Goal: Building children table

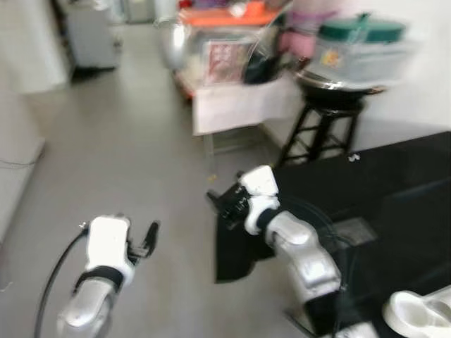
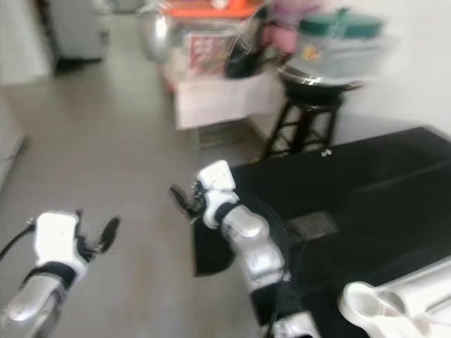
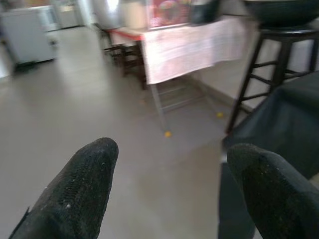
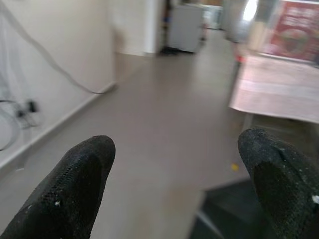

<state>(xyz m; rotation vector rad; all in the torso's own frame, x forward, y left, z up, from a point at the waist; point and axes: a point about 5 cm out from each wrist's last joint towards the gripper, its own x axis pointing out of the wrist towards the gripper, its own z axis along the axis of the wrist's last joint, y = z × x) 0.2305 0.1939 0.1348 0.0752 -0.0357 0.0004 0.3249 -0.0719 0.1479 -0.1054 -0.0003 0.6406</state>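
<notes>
The left gripper (image 1: 149,238) is low on the left of the head picture, over bare grey floor (image 1: 120,141), and its two black fingers (image 3: 75,194) are spread wide with nothing between them. The right gripper (image 1: 220,204) is near the middle of the picture, just at the left edge of a black cloth (image 1: 373,190), and its two fingers (image 4: 70,184) are also spread apart and hold nothing. There are two silver arms, one for each gripper. The black cloth covers the right side of the picture and one corner hangs down toward the floor under the right arm. In the lower right corner lie several white plastic pieces (image 1: 419,313) on the cloth; they may be parts of the children's table, but the picture is too blurry to be sure. Behind the cloth, in the upper right, stands one black stool (image 1: 320,130) with a dark pan (image 1: 338,88) on top and one clear tub with a green lid (image 1: 359,49) above that. Left of the stool, at the top middle, is one small table with a pale cloth (image 1: 232,102) piled with red and pink things. In the upper left stands one grey box-like cabinet (image 1: 91,35). The legs of the small table have orange-yellow feet.
</notes>
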